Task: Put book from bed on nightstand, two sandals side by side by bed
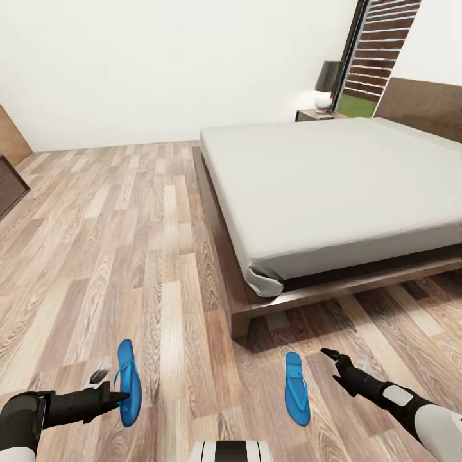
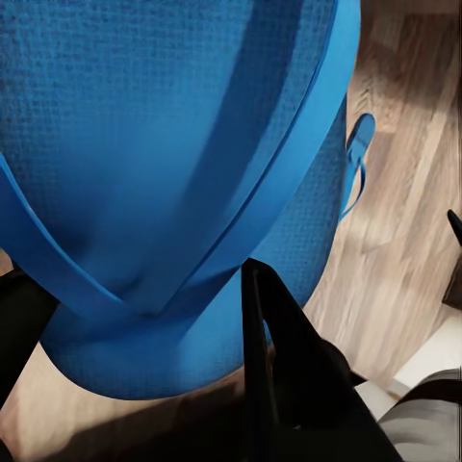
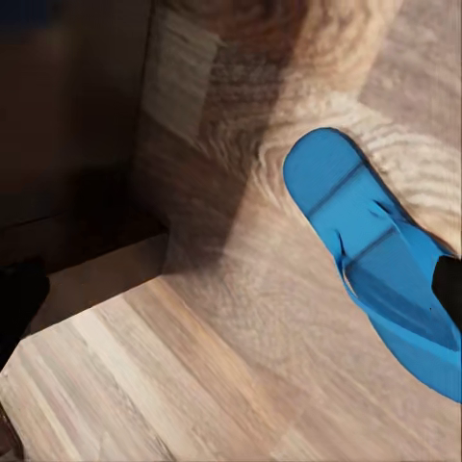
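Observation:
One blue sandal (image 1: 128, 384) hangs tilted just above the floor at the lower left, with my left gripper (image 1: 119, 393) shut on its edge. Seen from the left wrist, that sandal (image 2: 164, 164) looms large with a black finger (image 2: 279, 356) against it. The other sandal (image 1: 296, 388) lies flat on the planks near the bed's foot corner, and my right gripper (image 1: 332, 362) hovers open just to its right, apart from it. From the right wrist this sandal (image 3: 375, 260) rests beside the bed frame (image 3: 67, 144). The bed (image 1: 333, 186) has a bare grey mattress. The book is out of view. A nightstand (image 1: 308, 116) stands at the far side.
A black-shaded lamp (image 1: 328, 83) sits on the nightstand by the window. A dark dresser (image 1: 9, 183) juts in at the left edge. Wood-plank floor (image 1: 115, 224) stretches wide between the dresser and the bed.

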Tool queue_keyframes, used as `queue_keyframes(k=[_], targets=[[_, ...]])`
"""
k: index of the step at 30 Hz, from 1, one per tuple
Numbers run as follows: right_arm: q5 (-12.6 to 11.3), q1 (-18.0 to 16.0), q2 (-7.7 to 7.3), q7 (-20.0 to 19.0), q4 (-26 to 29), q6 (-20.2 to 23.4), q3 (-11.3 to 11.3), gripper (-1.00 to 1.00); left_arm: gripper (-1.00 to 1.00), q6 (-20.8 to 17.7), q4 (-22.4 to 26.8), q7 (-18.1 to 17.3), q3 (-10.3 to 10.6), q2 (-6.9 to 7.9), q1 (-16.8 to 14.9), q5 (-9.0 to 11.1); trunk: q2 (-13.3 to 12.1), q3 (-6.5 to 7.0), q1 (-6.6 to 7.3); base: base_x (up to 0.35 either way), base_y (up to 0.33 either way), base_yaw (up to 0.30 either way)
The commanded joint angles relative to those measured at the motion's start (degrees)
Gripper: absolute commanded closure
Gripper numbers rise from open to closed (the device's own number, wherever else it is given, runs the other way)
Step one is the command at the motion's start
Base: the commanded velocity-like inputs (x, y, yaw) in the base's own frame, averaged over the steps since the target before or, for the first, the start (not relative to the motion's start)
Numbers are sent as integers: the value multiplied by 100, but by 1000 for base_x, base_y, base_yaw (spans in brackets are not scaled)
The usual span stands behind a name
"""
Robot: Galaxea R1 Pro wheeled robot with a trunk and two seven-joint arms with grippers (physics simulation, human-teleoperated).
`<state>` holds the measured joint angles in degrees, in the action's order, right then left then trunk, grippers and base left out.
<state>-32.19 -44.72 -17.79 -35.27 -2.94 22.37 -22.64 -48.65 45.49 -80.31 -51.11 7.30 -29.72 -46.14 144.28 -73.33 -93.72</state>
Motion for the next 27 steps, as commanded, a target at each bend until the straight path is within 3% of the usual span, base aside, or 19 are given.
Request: queue_keyframes(k=[1, 12, 27], targets=[[-137, 14, 28, -74, -20, 27, 14, -100, 100, -61, 4, -56, -24, -6, -7, -62, 0, 18, 3, 0, 0, 0], [-303, 345, 94, -241, -17, 30, 18, -100, 100, -66, 4, -55, -22, -56, -7, -55, -14, 262, 32, 0, 0, 0], [-292, 403, 196, -248, -16, 40, 21, -100, 100, -58, 9, -55, -91, -80, -7, -53, -34, 594, 71, 0, 0, 0]])
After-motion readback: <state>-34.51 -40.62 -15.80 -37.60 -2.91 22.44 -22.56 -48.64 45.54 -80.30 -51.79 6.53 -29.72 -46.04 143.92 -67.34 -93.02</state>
